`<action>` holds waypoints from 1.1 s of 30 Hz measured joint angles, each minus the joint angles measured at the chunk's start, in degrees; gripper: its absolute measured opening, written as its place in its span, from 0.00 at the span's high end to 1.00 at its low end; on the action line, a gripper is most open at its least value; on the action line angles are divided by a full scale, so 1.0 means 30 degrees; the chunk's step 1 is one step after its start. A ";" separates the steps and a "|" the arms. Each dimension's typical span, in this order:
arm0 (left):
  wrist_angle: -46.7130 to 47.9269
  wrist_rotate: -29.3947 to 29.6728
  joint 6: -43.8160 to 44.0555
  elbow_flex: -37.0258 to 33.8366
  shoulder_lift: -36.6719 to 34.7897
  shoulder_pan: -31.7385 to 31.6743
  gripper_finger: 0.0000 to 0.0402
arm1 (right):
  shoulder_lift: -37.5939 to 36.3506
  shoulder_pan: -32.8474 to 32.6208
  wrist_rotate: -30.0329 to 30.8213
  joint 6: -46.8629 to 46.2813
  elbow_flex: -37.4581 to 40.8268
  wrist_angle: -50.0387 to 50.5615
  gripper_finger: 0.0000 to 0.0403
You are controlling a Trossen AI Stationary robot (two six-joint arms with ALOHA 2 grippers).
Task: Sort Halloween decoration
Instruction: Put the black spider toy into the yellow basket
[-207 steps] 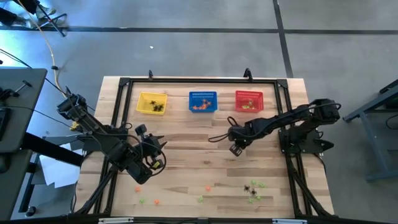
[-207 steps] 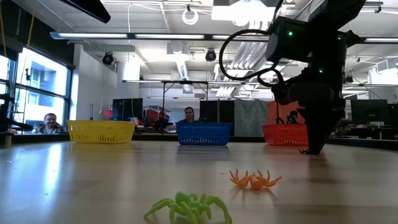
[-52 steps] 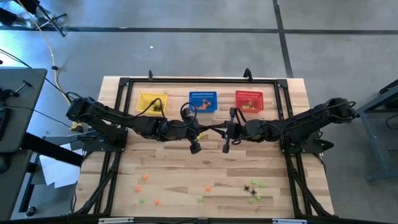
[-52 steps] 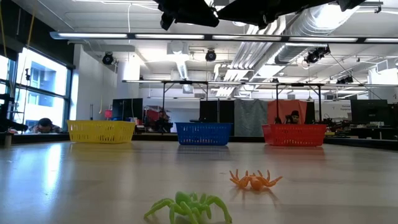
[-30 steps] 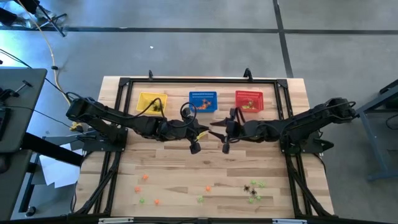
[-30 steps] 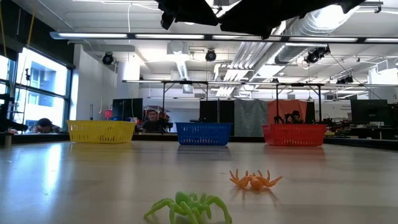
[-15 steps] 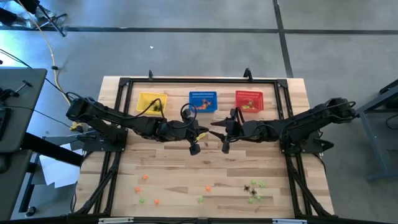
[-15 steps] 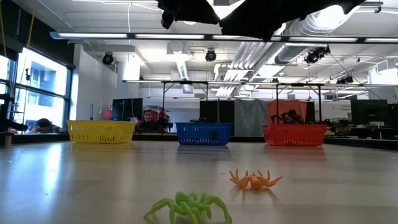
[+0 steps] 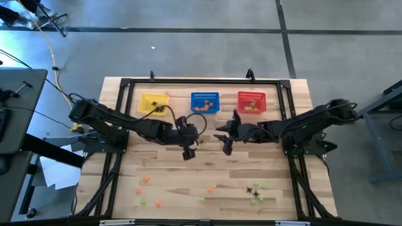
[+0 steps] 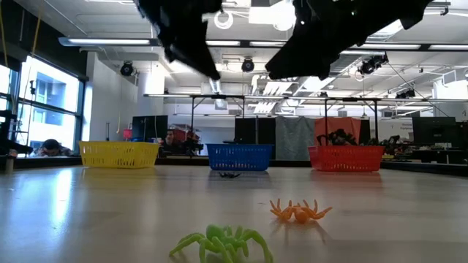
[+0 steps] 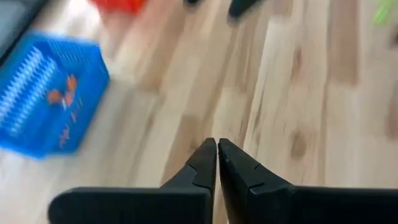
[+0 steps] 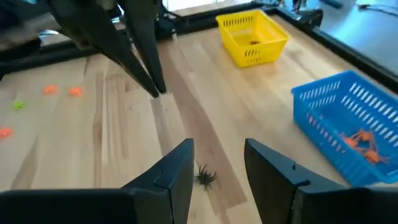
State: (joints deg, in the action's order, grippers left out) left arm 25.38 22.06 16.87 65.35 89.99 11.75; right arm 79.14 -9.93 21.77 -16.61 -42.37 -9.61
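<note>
Lying nearest the low camera, a light green spider and an orange spider rest on the table, the green one cut off by the frame's lower edge. Farther back, a small black spider sits on the wood below the right gripper, whose fingers are spread apart and empty. The left gripper hovers mid-table, fingers pressed together. Beyond stand the yellow basket, blue basket and red basket, their contents hard to make out.

Your unit: two dark, matte six-joint arms. Each ends in a left gripper or right gripper with two black, tapering fingers; black cable loops alongside.
</note>
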 joint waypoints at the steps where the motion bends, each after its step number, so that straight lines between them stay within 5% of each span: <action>1: 0.0311 -0.0219 0.0122 -0.0019 0.0285 0.0015 0.97 | 0.0209 0.0000 -0.0068 -0.0027 0.0000 0.0000 0.66; 9: -0.0502 -0.2763 -0.1887 -0.0019 0.3998 -0.0308 0.83 | 0.0676 -0.0254 -0.0931 -0.2576 -0.0006 0.2048 0.66; 19: -0.1965 -0.1826 -0.3806 0.0013 0.6033 -0.1493 0.65 | 0.0586 -0.0841 -0.1299 -0.4020 -0.0015 0.4701 0.66; 33: -0.3534 -0.3521 -0.3667 0.0128 0.8222 -0.3155 0.58 | 0.0586 -0.0998 -0.1336 -0.3976 -0.0015 0.5007 0.66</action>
State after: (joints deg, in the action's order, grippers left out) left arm 14.78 11.49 5.87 65.74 114.65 2.28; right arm 80.90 -12.93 17.76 -28.53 -42.41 5.41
